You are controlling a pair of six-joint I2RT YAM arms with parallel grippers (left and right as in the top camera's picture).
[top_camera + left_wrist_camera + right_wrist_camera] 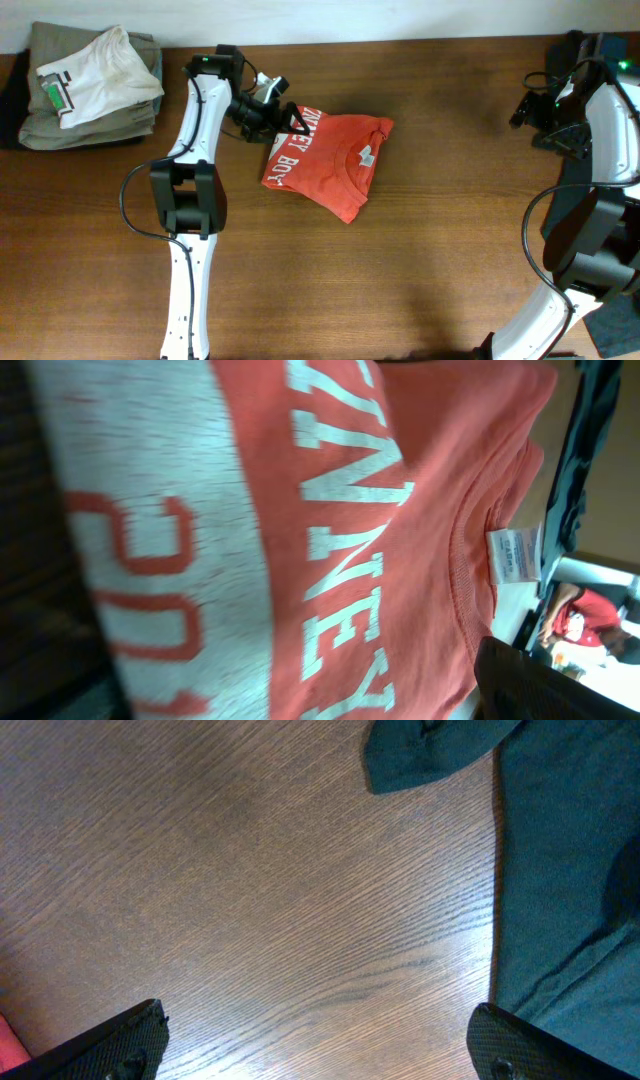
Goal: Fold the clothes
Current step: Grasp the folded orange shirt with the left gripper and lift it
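Note:
The red-orange T-shirt (pixel 335 160) lies folded into a compact shape at the table's middle, with white block lettering on its left part and the neck label facing up. My left gripper (pixel 287 122) is at the shirt's upper-left edge, right on the lettered cloth. In the left wrist view the shirt (pixel 380 510) fills the frame, and the open gripper (pixel 300 695) has the cloth between its wide-apart fingers. My right gripper (pixel 540 112) is far off at the right; the right wrist view shows it (pixel 320 1040) open and empty over bare wood.
A stack of folded clothes sits at the back left: a white tee with a green-and-black mark (pixel 95 75) on olive pieces (pixel 90 125). A dark teal garment (pixel 570 870) lies by the right arm near the right edge (pixel 572 215).

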